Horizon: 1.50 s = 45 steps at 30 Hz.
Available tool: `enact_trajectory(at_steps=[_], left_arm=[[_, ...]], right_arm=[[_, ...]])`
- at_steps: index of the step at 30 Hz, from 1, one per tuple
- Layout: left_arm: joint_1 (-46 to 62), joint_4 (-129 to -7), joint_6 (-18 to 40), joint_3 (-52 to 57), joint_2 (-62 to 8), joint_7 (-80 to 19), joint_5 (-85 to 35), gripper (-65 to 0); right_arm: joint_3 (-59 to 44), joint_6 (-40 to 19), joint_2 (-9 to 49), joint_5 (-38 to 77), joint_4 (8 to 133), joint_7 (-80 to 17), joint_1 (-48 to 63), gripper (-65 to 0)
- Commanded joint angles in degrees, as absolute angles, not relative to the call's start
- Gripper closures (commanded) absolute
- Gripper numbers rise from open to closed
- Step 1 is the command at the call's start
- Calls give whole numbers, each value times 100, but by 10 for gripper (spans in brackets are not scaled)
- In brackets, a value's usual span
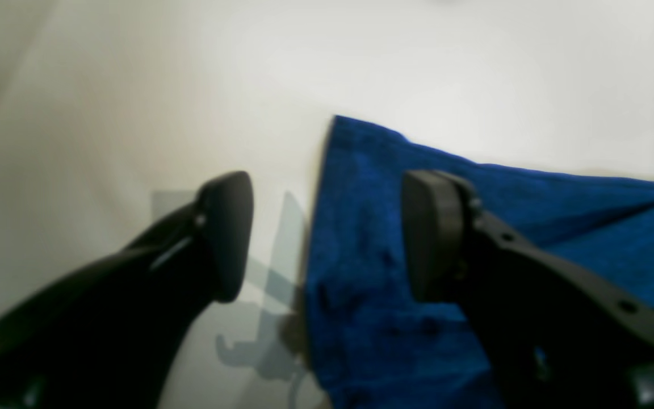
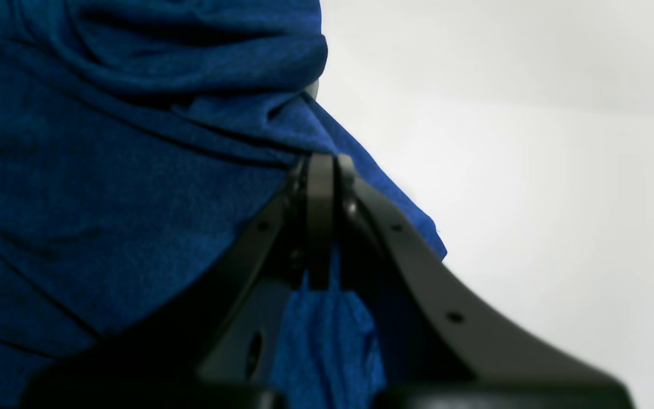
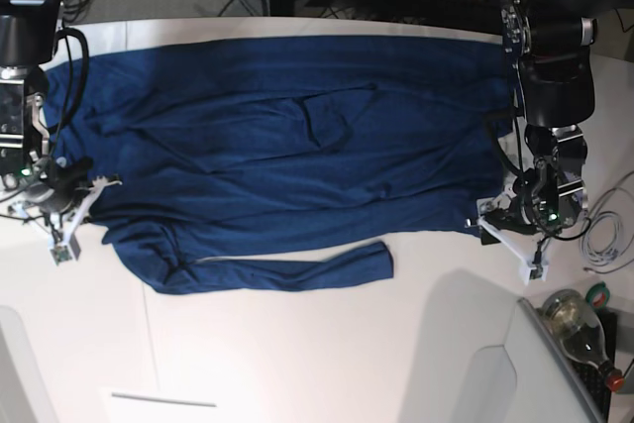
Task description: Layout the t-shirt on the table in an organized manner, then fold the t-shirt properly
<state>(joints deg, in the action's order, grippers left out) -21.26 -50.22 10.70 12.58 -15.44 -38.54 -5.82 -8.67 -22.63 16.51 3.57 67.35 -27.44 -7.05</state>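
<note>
T-shirt [image 3: 287, 146] lies spread on the surface [image 3: 297, 364]; left jaws gape empty, right jaws pinch cloth — tugging could rumple it.

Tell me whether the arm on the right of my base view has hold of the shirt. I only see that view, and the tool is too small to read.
Observer: No. The left gripper has its jaws wide apart with nothing between them.
Operator: Where is it relative to the cloth?
Observer: It straddles the edge of the t-shirt. One finger is over the fabric, the other over bare table.
Operator: And the other arm?
Observer: The right gripper has its jaws shut on a pinch of the t-shirt, with creases running into the grip.
</note>
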Motion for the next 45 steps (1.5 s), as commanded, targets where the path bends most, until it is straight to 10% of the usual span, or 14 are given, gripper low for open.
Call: enact_trajectory(at_steps=[1, 20, 27, 45], left_arm=[[-2273, -5086, 1059, 1279, -1604, -3776, -567, -423], [-3222, -2624, 1042, 189, -1604, -2519, -585, -421], [-3178, -2633, 1059, 180, -1622, -2475, -567, 0], [-3415, -4013, 1051, 251, -1640, -2800, -611, 0]], right_arm=[[-901, -2281, 1745, 382, 6826, -2633, -831, 0], [-910, -2281, 1736, 382, 6818, -2633, -831, 0], [-910, -2281, 1745, 382, 6818, -2633, -831, 0], [-910, -2281, 1754, 382, 6809, -2598, -1218, 0]])
